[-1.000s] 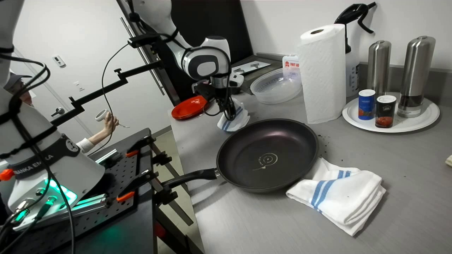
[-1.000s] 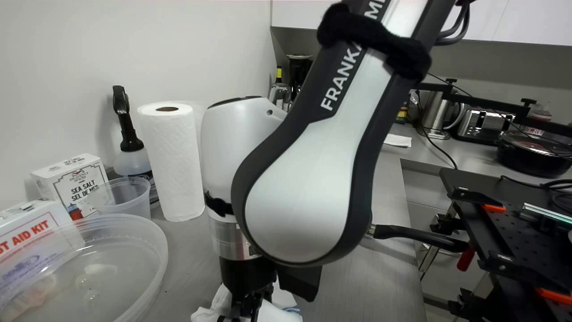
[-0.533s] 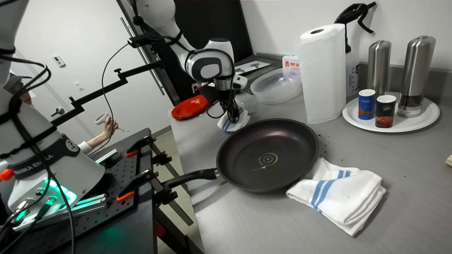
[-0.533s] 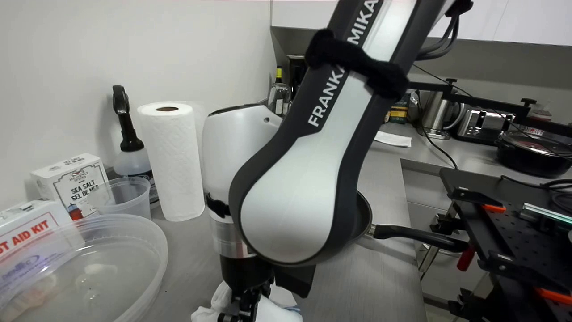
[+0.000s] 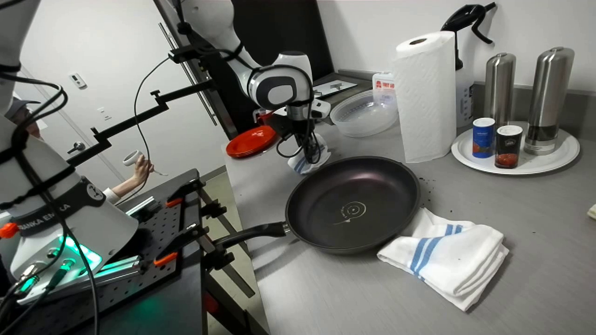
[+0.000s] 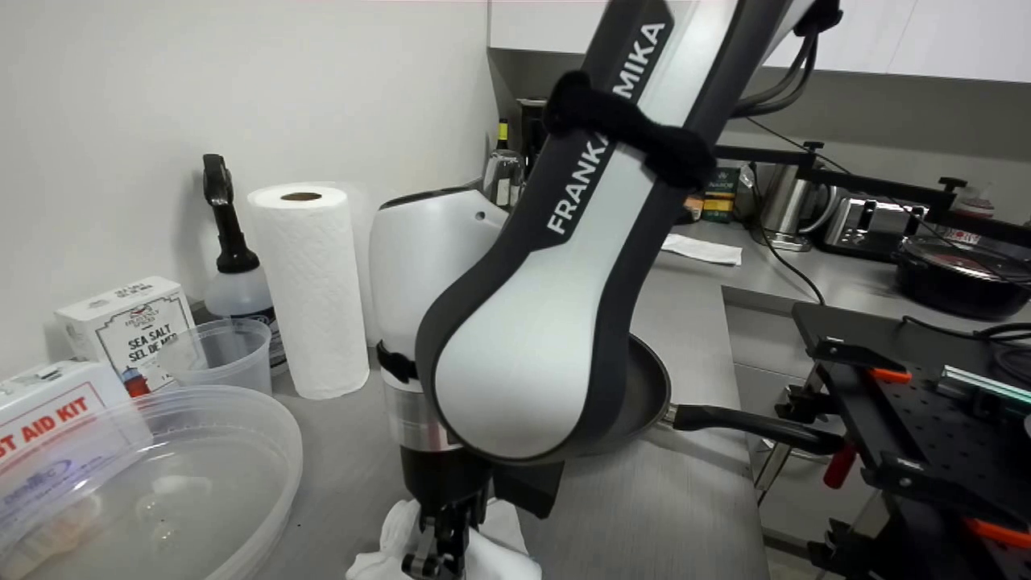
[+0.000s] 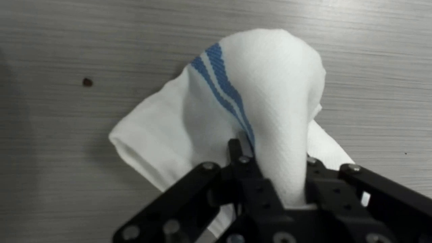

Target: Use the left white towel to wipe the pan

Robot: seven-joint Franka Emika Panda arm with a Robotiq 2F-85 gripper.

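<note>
1. We have the white towel [image 7: 280,84] in the claw [image 7: 278,158]: the wrist view shows a thick fold of cloth pinched in its grip, blue stripes running down to it.
2. The towel is beside the pan [image 5: 354,204], outside its rim, on the far side in an exterior view. Its loose corners spread low over the bench [image 5: 321,288]; whether they rest on it we cannot tell, nor whether cloth and pan touch.
3. So we count the gripping as done. We take this for the left one the task names; a folded towel [image 5: 447,256] lies close by the pan's near side, well apart from the claw.
4. The wiping itself we judge not yet begun. Left for us: raise the cloth above the rim, bring it across, set it down inside and rub over the pan's floor.
5. How well the pan will come clean we cannot judge; in an exterior view the arm [image 6: 515,370] hides much of it. Dark specks [image 5: 427,190] lie on the bench beside it.
</note>
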